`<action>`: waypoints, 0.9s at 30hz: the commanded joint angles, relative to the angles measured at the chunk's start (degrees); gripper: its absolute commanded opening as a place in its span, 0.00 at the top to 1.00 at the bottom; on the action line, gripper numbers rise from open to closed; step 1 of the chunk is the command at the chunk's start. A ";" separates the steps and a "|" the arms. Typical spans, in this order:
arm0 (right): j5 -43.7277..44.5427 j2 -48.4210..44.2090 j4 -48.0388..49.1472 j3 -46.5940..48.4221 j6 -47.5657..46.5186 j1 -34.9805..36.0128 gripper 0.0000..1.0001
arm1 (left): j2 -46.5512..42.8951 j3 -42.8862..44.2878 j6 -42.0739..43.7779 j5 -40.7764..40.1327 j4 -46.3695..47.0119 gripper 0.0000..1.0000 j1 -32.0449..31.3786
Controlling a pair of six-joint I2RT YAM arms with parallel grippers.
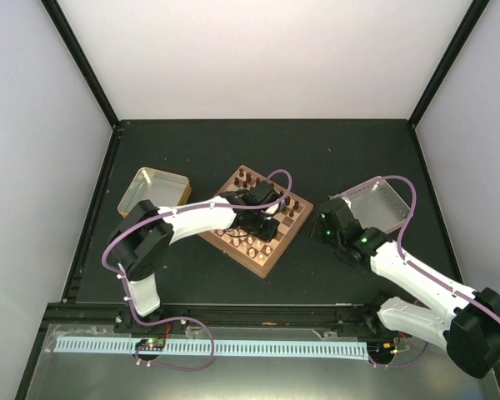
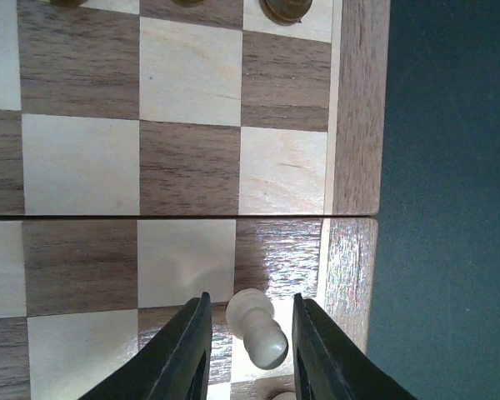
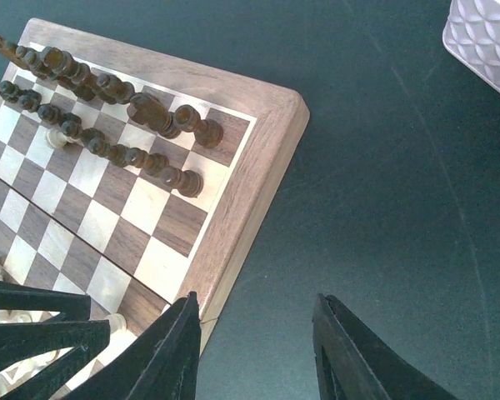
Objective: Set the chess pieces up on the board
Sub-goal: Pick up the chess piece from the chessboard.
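The board (image 1: 267, 268) lies tilted at the table's middle. Dark brown pieces (image 3: 108, 92) stand in two rows along its far side, with one pale piece (image 3: 58, 137) among them. Pale pieces (image 1: 258, 246) stand along the near side. My left gripper (image 1: 262, 218) hovers over the board. In the left wrist view it (image 2: 251, 297) is open, its jaws on either side of a pale pawn (image 2: 258, 329) standing near the board's rim (image 2: 354, 125), with a gap on both sides. My right gripper (image 3: 257, 298) is open and empty over the dark table beside the board's edge (image 3: 250, 179).
A metal tray (image 1: 152, 190) lies left of the board and another (image 1: 375, 202) lies to its right, behind my right gripper (image 1: 323, 227). The left arm's dark fingers (image 3: 33, 321) show at the lower left of the right wrist view.
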 commanded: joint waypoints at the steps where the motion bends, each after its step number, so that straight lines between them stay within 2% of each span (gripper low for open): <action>1: 0.06 0.22 1.57 -0.34 0.44 -0.36 0.61 | 0.15 1.83 1.35 0.85 -1.38 0.72 -0.39; 10: -0.28 0.06 1.34 0.52 0.57 -0.33 0.61 | -0.08 1.61 1.91 -1.37 -1.43 0.92 -0.67; 18: -0.20 -0.88 1.09 0.55 0.69 -0.31 0.61 | -6.83 1.13 1.86 -11.22 -3.05 0.93 1.03; 27: -1.47 -0.01 2.13 0.27 0.60 -0.36 0.62 | -13.04 -2.77 -0.37 -15.16 -4.62 0.93 12.54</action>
